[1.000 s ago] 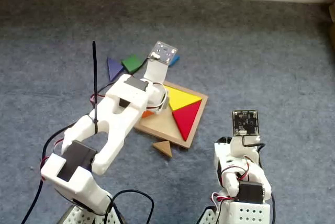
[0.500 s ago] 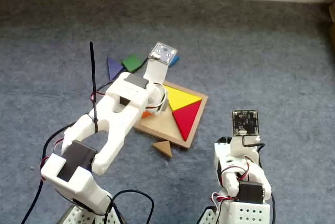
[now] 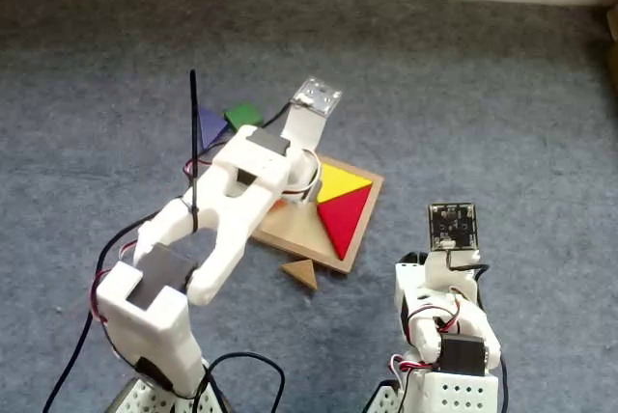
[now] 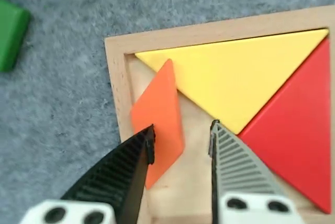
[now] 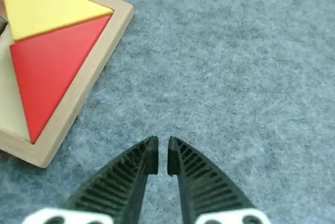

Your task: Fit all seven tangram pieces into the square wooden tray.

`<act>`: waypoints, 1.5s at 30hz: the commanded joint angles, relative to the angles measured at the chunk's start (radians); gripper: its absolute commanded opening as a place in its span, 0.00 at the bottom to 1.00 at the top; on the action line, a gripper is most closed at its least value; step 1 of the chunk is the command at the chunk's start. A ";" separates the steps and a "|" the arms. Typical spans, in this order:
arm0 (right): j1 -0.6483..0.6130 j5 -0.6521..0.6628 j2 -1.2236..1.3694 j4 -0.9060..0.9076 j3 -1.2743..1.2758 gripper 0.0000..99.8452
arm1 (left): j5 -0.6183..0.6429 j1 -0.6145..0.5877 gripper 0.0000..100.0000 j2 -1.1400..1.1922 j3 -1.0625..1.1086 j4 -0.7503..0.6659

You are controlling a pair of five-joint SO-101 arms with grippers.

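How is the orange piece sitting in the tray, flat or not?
Not flat: the orange piece overlaps the yellow triangle with its tip.

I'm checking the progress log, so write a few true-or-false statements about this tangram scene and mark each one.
The yellow triangle lies inside the tray. True.
The red triangle lies on the carpet. False: it sits in the tray beside the yellow triangle.
The left gripper is open over the tray. True.
The green piece is in the tray. False: it lies on the carpet outside it.
The right gripper holds a piece. False: it is shut on nothing, over bare carpet.
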 commanded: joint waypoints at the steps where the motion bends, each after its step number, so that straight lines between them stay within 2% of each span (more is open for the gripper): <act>1: 0.018 -0.002 -0.008 -0.019 0.142 0.04 | -0.014 0.002 0.18 0.016 -0.059 0.054; 7: 0.018 -0.002 -0.008 -0.019 0.142 0.04 | -0.014 -0.042 0.18 0.016 -0.065 0.054; 17: 0.018 -0.002 -0.008 -0.019 0.142 0.04 | -0.014 -0.042 0.18 0.015 -0.065 0.054; 23: 0.018 -0.002 -0.008 -0.019 0.142 0.04 | -0.017 -0.042 0.13 0.015 -0.067 0.054; 28: 0.018 -0.002 -0.008 -0.019 0.142 0.04 | -0.015 -0.039 0.13 0.010 -0.068 0.054; 36: 0.018 -0.002 -0.008 -0.019 0.142 0.04 | -0.012 -0.039 0.13 -0.107 -0.054 0.055; 45: 0.018 -0.002 -0.008 -0.019 0.142 0.04 | -0.012 -0.041 0.13 -0.038 -0.065 0.044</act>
